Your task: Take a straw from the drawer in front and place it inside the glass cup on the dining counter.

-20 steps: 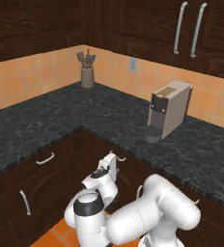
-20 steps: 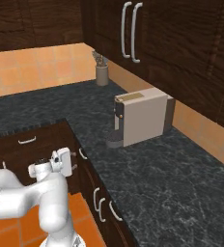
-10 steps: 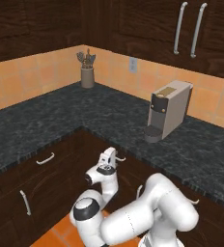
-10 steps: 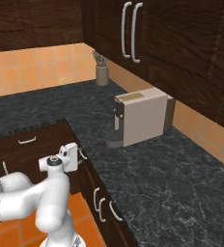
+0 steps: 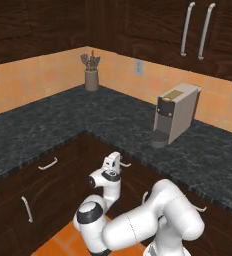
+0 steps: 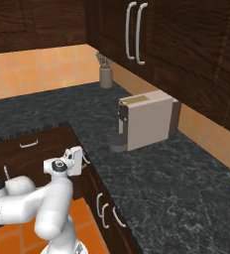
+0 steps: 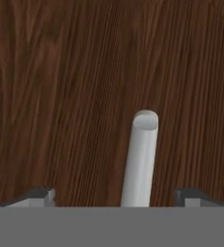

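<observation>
Drawer [image 7: 65, 72] is shut, its dark wood front facing the hand camera; no stage of the task is complete, and opening it, fetching the straw and delivery remain. Gripper [image 7: 115, 200] stands wide open, empty, the silver handle [image 7: 141, 159] between its fingertips toward 12 o'clock.
</observation>
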Tool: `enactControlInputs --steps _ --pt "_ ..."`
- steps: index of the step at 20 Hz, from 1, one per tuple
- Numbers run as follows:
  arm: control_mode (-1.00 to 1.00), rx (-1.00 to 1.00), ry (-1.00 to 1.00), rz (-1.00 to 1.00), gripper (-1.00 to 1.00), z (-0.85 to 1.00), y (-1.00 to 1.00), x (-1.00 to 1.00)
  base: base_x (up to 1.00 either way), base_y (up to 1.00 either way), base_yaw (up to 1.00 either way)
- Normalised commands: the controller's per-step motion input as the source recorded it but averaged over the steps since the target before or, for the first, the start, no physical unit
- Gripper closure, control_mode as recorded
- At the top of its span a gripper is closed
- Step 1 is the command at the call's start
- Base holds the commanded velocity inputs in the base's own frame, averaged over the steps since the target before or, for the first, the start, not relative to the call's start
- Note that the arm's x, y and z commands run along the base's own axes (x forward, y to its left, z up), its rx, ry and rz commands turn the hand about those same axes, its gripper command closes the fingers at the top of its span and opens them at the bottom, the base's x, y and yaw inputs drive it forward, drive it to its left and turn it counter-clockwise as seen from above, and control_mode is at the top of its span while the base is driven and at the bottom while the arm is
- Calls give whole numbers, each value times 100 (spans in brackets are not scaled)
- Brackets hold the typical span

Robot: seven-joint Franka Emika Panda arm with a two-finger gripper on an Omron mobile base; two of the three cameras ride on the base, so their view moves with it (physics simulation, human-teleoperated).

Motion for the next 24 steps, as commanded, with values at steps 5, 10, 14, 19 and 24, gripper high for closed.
enactControlInputs --steps 5,10,14,19,24 --pt "-100 0 0 1 100 -7 3 -12 0 0 0" --pt "-100 0 -3 1 100 0 24 -61 0 0 0" --pt "-100 3 0 2 100 0 69 -84 0 0 0" --pt "-100 6 4 1 100 2 93 -83 0 0 0" --pt "-100 6 11 0 100 14 100 -70 0 0 0"
